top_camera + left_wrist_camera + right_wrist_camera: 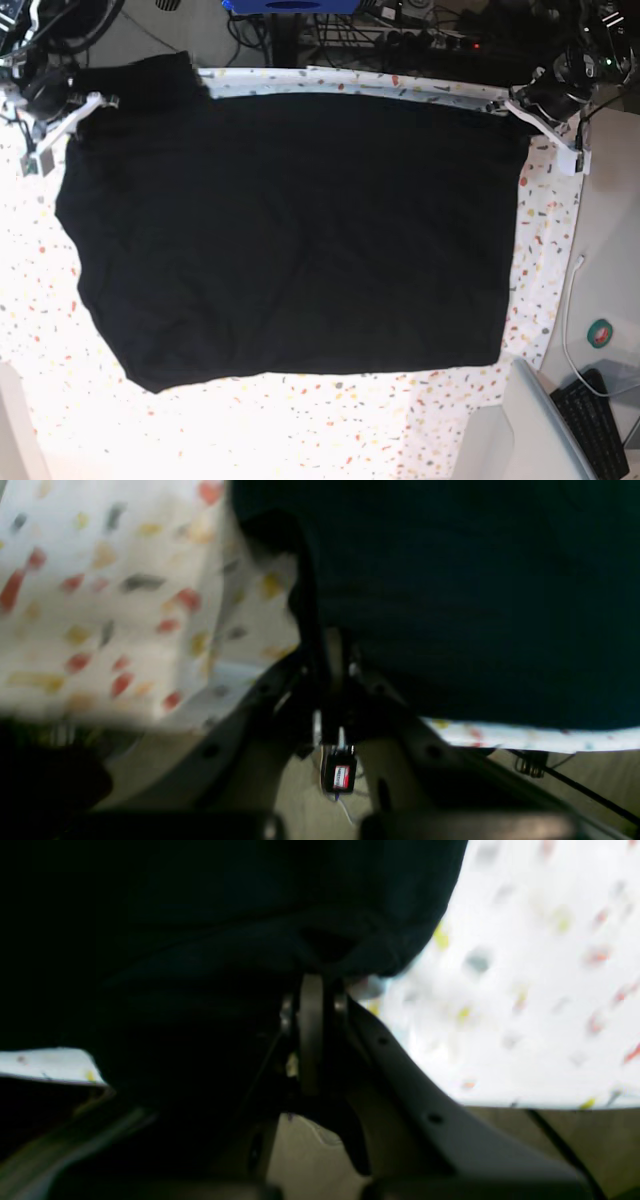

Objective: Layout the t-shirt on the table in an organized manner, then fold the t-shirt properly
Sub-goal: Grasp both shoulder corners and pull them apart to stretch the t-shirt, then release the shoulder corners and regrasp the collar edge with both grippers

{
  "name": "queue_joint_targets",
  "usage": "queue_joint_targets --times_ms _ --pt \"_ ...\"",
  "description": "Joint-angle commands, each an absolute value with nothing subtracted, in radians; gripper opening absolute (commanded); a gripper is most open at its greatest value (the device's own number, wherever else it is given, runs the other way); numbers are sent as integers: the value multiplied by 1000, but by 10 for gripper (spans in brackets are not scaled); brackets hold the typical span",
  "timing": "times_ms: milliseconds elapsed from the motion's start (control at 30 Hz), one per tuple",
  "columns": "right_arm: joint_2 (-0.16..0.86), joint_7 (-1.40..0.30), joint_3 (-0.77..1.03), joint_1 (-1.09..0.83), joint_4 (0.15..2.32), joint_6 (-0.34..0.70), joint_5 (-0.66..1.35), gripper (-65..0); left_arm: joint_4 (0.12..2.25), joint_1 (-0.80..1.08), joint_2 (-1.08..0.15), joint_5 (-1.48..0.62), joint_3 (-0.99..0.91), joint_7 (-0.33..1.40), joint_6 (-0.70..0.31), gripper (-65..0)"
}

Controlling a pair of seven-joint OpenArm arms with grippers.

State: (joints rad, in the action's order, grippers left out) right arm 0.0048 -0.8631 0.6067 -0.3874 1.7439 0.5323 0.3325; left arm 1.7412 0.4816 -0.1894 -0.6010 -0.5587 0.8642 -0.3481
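both grippers pinching t-shirt [290, 240] far corners: left gripper [320, 630], right gripper [312, 985]. risk: uneven pull skews cloth on table [300, 430], bunches hem, corner slips out.

My left gripper [522, 106] is sitting at the far corner, on the base view's right, jaws pressed together and pinching a fold of the t-shirt [290, 240]. My left wrist is angling down over the table [350, 415] edge. My right gripper [82, 110] is mirroring it at the opposite far corner, jaws likewise clamped on dark cloth. Both my arms are reaching outward, well apart.
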Motion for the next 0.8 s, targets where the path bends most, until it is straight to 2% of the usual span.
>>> queue_joint_targets --times_ms 0,233,333,500,767 --pt "19 -868 610 -366 1762 532 338 -650 1761 463 -206 -610 -565 845 -352 -650" --pt "41 -969 608 -209 1747 530 335 -650 1756 334 -205 -605 -575 993 -351 -650" --pt "50 -990 608 -131 1695 529 335 -650 1748 298 -205 -604 -575 993 -348 -650" --pt "97 -989 561 -36 1583 527 335 -650 1675 265 -205 -605 -575 993 -254 -650" --pt "117 -928 444 38 1491 441 335 -650 1633 243 -205 -604 -576 990 -254 -650"
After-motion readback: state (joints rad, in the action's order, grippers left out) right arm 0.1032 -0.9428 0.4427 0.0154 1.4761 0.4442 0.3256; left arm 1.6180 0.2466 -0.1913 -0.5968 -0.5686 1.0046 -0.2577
